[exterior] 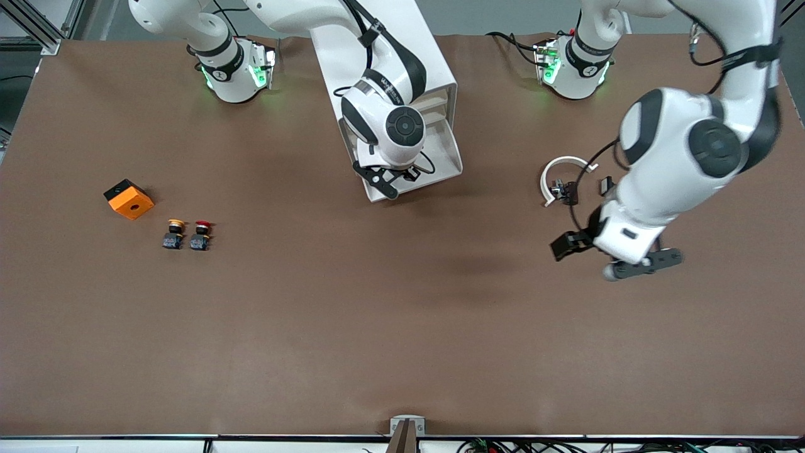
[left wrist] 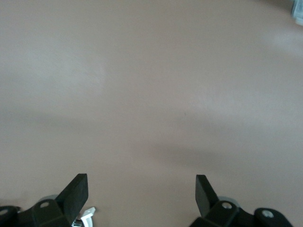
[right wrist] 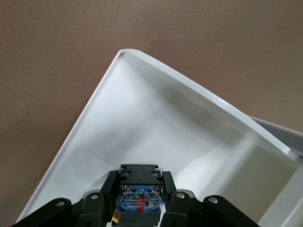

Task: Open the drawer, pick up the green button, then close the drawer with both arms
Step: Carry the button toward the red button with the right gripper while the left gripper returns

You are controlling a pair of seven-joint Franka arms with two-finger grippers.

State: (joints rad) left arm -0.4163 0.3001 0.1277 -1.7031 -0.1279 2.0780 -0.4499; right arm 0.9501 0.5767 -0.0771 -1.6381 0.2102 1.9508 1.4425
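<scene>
The right gripper sits inside the pulled-out drawer, its two fingers closed against the sides of the button; only the button's black-and-blue body shows between them in the right wrist view, so its cap colour cannot be told. In the front view that gripper hangs over the open drawer, which juts out of the white cabinet toward the front camera, and the right arm covers most of the cabinet's top. The left gripper is held over bare table with its fingers spread wide and nothing between them; in the front view it hangs toward the left arm's end of the table, at about 4 o'clock from the drawer. A white ring-shaped part lies just at 11 o'clock from that gripper. Toward the right arm's end of the table stand a yellow-capped button and a red-capped button side by side, with an orange block at about 10 o'clock from them.
</scene>
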